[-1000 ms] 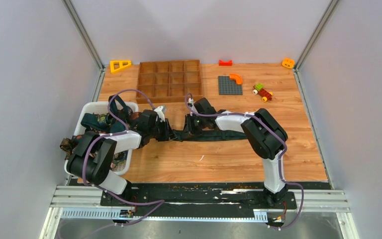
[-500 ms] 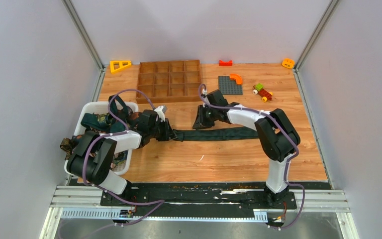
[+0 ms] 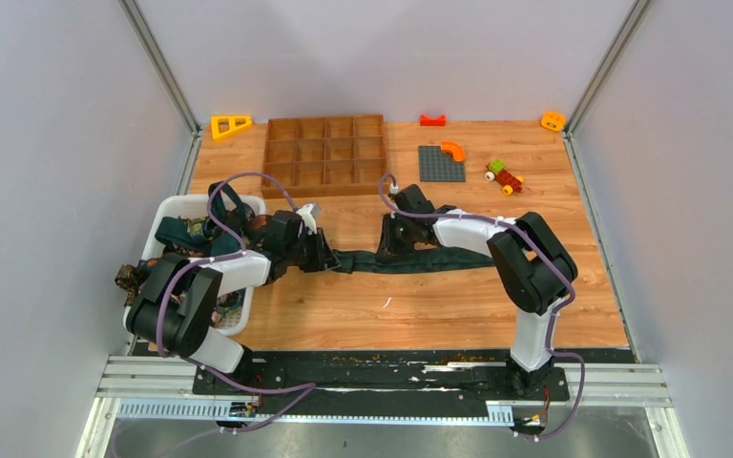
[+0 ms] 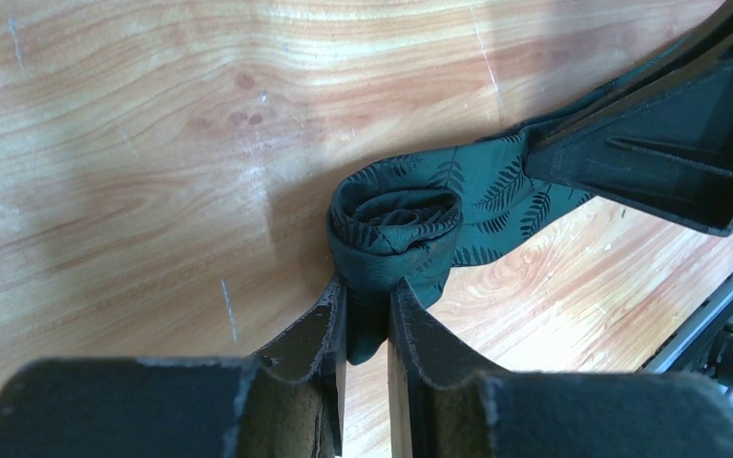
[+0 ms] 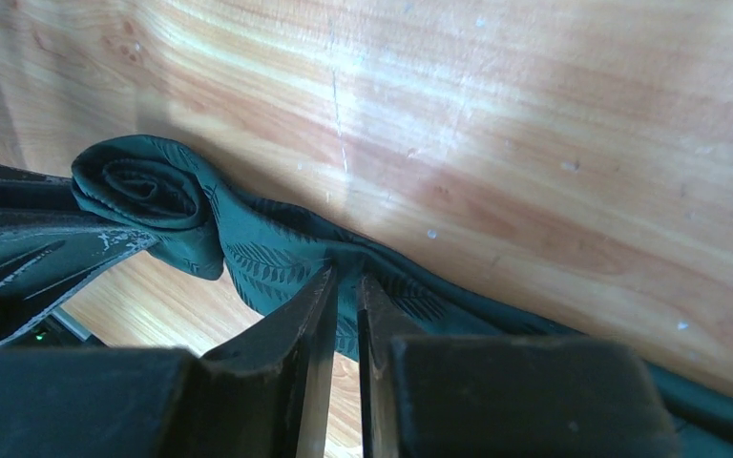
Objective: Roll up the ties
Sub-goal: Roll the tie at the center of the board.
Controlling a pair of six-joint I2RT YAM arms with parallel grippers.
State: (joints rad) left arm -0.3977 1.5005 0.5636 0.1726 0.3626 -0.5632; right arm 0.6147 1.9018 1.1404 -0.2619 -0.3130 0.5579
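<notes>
Left gripper (image 4: 368, 320): fingers clenched on the underside of the rolled end of the dark green fern-print tie (image 4: 477, 186), with the roll sitting just past the tips. Right gripper (image 5: 345, 301): fingers pinched on the same tie's flat run, just beside the roll. From there the tie trails over the desk (image 3: 420, 310) toward its right edge, about midway between near and far edges. White bin (image 3: 183, 200) at the left edge holds other ties (image 3: 179, 232), bunched. Wooden compartment tray (image 3: 324, 153) sits at the far edge, with a grey baseplate (image 3: 437, 168) beside it.
</notes>
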